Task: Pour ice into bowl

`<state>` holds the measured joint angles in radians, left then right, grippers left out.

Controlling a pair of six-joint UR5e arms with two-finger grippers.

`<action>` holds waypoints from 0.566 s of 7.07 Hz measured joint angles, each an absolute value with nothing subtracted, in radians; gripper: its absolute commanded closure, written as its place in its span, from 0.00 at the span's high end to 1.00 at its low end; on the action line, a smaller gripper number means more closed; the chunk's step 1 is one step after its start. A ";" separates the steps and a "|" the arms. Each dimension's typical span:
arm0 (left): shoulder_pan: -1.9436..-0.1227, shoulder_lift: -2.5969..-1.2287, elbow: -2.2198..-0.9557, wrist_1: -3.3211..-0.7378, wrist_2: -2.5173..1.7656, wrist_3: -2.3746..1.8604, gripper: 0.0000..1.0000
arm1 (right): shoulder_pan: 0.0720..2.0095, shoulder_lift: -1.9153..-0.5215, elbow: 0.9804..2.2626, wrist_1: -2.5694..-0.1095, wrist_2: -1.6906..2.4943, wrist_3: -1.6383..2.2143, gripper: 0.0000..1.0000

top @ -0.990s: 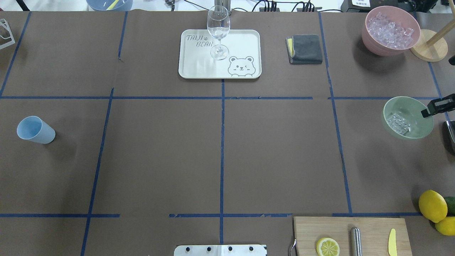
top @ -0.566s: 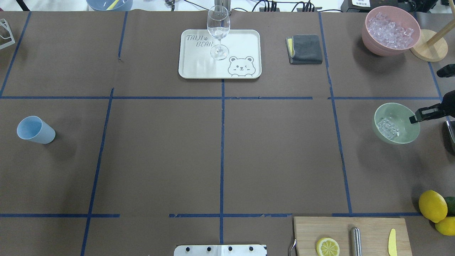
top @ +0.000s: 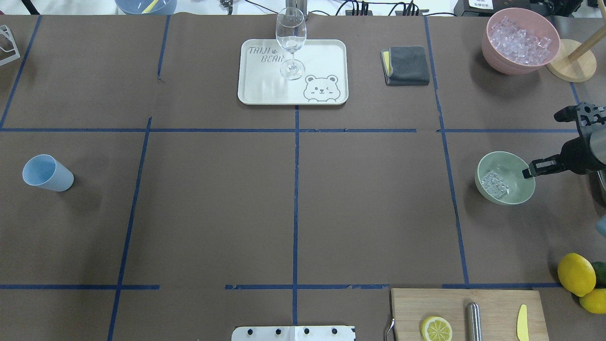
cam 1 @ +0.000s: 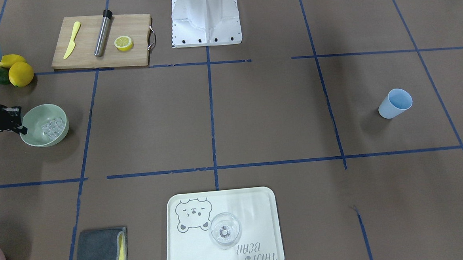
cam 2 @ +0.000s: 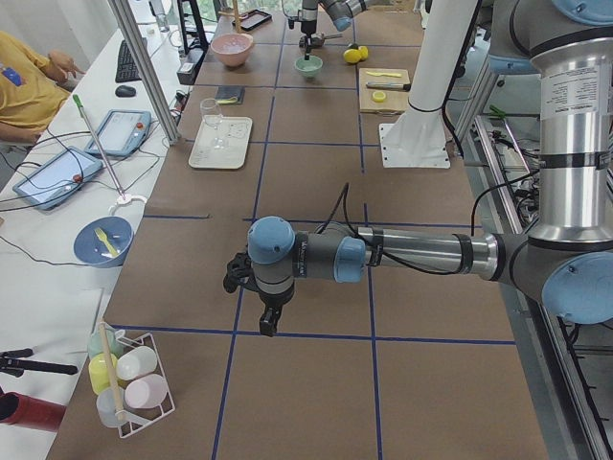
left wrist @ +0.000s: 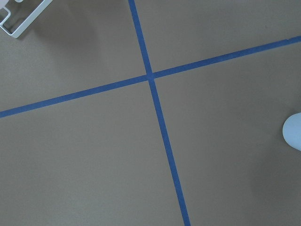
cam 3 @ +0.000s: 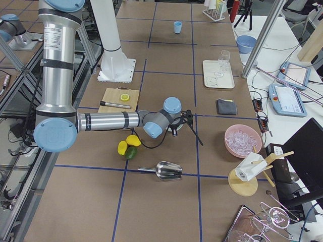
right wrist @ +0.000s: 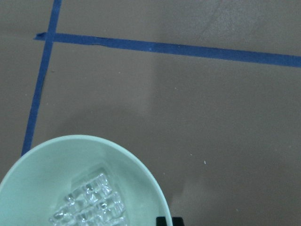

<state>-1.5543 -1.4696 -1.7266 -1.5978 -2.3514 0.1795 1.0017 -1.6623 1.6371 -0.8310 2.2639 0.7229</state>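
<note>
Overhead exterior makes the pour look basically done imo: the ice [top: 494,183], a small clump of clear glassy cubes, sits to one side inside the bowl [top: 513,193] at the desk's [top: 331,199] right end. Right end effector [top: 528,173] looks clamped on the bowl's rim, so probably only setting it down is left. Left end effector [cam 2: 268,324] hangs well apart, and I can't tell if it's open or closed.
</note>
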 measured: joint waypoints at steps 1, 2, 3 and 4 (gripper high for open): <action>-1.555 -1.470 -1.726 -1.598 -2.352 0.179 1.00 | 0.994 -1.661 1.630 -0.828 2.254 0.724 1.00; -1.555 -1.470 -1.726 -1.598 -2.352 0.179 1.00 | 0.991 -1.660 1.627 -0.827 2.245 0.724 1.00; -1.555 -1.470 -1.726 -1.598 -2.352 0.179 1.00 | 0.994 -1.655 1.628 -0.827 2.239 0.722 1.00; -1.554 -1.470 -1.726 -1.598 -2.352 0.179 1.00 | 1.017 -1.650 1.632 -0.830 2.237 0.716 1.00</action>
<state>-1.5541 -1.4696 -1.7257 -1.5984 -2.3516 0.1795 1.0171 -1.6503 1.6325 -0.8297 2.2366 0.7159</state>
